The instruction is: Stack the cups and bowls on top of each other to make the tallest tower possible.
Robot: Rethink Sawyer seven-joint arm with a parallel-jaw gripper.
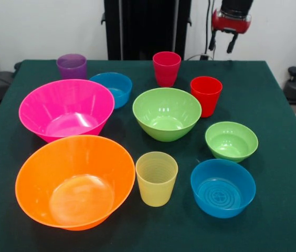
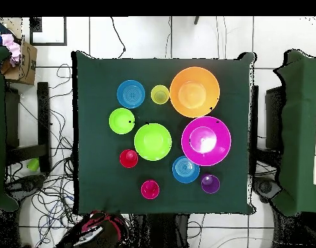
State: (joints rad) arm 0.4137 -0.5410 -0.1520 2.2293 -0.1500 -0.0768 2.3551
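Here, nothing is stacked: every piece stands apart on the green tabletop (image 1: 274,105). Going left to right in the front view, the purple cup (image 1: 72,66), hot pink bowl (image 1: 66,109) and orange bowl (image 1: 75,181) fill the left side. Next come a blue bowl (image 1: 112,89), the ribbed yellow cup (image 1: 156,178), the pinkish-red cup (image 1: 166,68) and the medium green bowl (image 1: 167,113). Further right stand the bright red cup (image 1: 206,95), the small green bowl (image 1: 231,141) and another blue bowl (image 1: 223,188). The gripper (image 1: 222,44) hangs beyond the tabletop's far edge, its fingers (image 1: 231,43) apart and holding nothing.
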